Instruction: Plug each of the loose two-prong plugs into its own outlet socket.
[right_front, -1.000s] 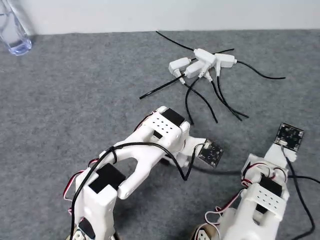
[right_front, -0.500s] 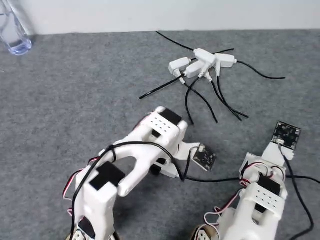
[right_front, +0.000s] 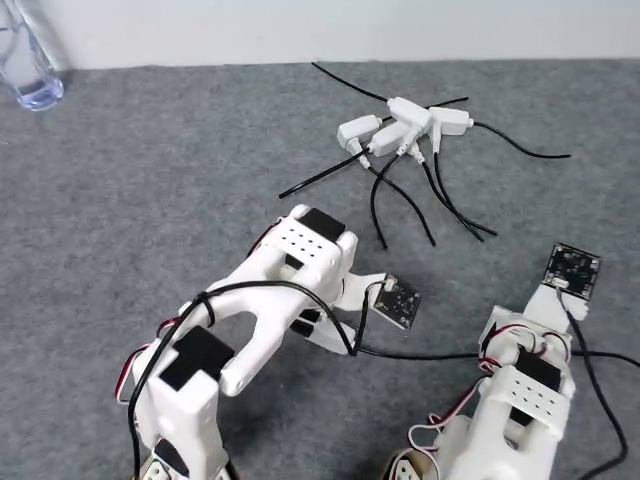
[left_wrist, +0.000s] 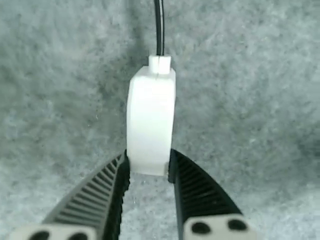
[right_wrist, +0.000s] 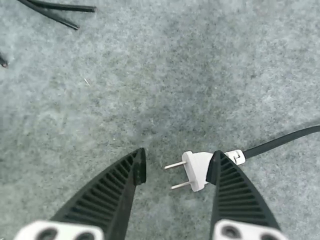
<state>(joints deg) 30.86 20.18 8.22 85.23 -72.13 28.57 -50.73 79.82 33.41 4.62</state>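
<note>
My left gripper (left_wrist: 147, 164) is shut on the near end of a white socket block (left_wrist: 151, 115), which lies on the grey carpet with a black cable (left_wrist: 159, 25) leaving its far end. A loose white two-prong plug (right_wrist: 196, 171) lies flat on the carpet between the fingers of my open right gripper (right_wrist: 178, 157), close to one finger (right_wrist: 225, 185), its cable (right_wrist: 280, 141) trailing away. In the high view the left arm (right_front: 300, 265) bends over the carpet's middle, the right arm (right_front: 530, 385) sits near the front right, and a black cable (right_front: 420, 355) runs between them.
A cluster of white plugs and sockets (right_front: 405, 128) with several black cables (right_front: 440, 195) fanning out lies at the back centre. A clear glass (right_front: 28, 60) stands in the far left corner by the wall. Two black cable ends (right_wrist: 55, 10) lie ahead of the right gripper.
The left arm has drawn back and to the left, its wrist camera board shifting with it. The right arm has shifted only slightly.
</note>
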